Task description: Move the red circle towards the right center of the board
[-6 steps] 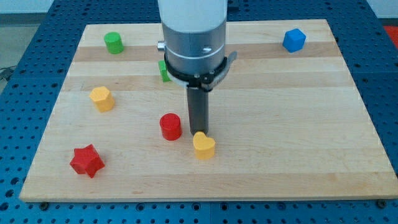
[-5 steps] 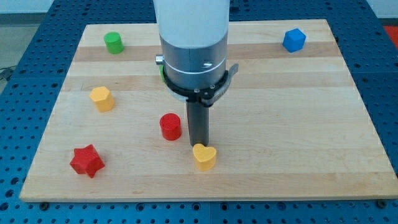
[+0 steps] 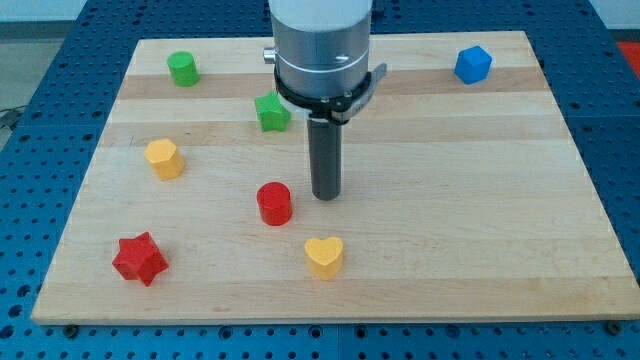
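Note:
The red circle (image 3: 274, 203) is a short red cylinder standing left of the board's middle. My tip (image 3: 326, 196) is on the board just to the right of it, with a small gap between them, not touching. The yellow heart (image 3: 324, 256) lies below my tip, toward the view's bottom. The dark rod rises from the tip to the grey arm body above.
A green star (image 3: 271, 111) sits beside the arm body at its left. A green cylinder (image 3: 182, 68) is top left, a blue block (image 3: 472, 64) top right, a yellow block (image 3: 162, 158) at left, a red star (image 3: 138, 259) bottom left. The wooden board (image 3: 480, 200) lies on a blue pegboard.
My tip drew back toward the view's top, away from the yellow heart, which was first pushed a little downward. The green star is now uncovered. The red circle stayed put.

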### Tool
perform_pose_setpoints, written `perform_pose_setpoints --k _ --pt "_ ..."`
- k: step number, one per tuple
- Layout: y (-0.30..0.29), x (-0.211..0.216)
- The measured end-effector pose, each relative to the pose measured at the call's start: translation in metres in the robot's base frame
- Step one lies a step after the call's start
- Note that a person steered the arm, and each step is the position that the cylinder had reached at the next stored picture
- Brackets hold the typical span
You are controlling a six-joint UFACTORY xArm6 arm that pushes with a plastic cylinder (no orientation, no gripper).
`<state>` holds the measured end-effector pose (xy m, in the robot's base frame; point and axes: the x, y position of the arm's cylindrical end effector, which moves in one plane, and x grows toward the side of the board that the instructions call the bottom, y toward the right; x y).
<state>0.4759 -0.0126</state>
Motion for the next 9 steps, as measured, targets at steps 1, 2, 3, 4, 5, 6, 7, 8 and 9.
perform_pose_setpoints --k 1,2,3,4,5,6,7,8,9 --pt "-0.017 -0.003" --pt "-0.035 -0.003" --pt "-0.048 -0.005" --pt "-0.051 -0.022" --pt "-0.062 -0.019" --pt "-0.071 -0.014" --pt "-0.078 -0.010" --pt "-0.085 -0.008" --pt "-0.090 -0.007"
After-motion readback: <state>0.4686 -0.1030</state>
